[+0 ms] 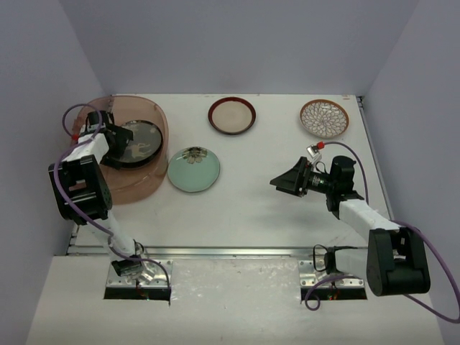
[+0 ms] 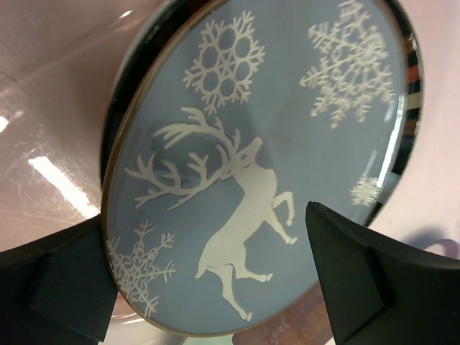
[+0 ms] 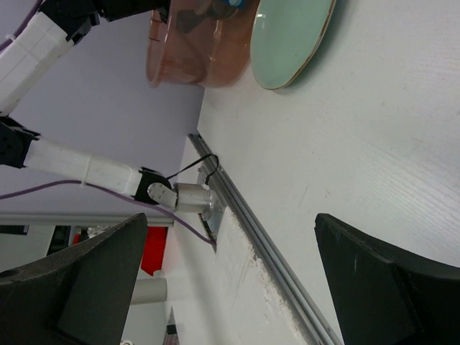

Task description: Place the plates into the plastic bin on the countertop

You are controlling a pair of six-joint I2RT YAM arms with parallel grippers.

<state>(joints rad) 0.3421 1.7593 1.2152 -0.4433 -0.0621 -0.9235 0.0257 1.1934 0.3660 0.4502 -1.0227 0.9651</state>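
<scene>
The translucent pinkish-brown plastic bin (image 1: 147,183) stands at the left of the white countertop (image 1: 287,151). The grey plate with a white deer (image 2: 266,144) lies in it on top of other plates; a black rim (image 2: 411,79) shows under it. My left gripper (image 1: 121,140) is over the bin, open, its fingers (image 2: 374,280) spread at the deer plate's left side, holding nothing. A mint green plate (image 1: 193,169) lies just right of the bin. A brown-rimmed cream plate (image 1: 231,115) and a brown-white petal plate (image 1: 324,118) lie at the back. My right gripper (image 1: 284,180) is open and empty above the countertop.
A metal rail (image 1: 215,251) runs along the near edge of the countertop. Pale lilac-grey walls enclose the sides and back. In the right wrist view the bin (image 3: 194,50), the mint plate (image 3: 291,39) and the left arm's base (image 3: 180,195) show.
</scene>
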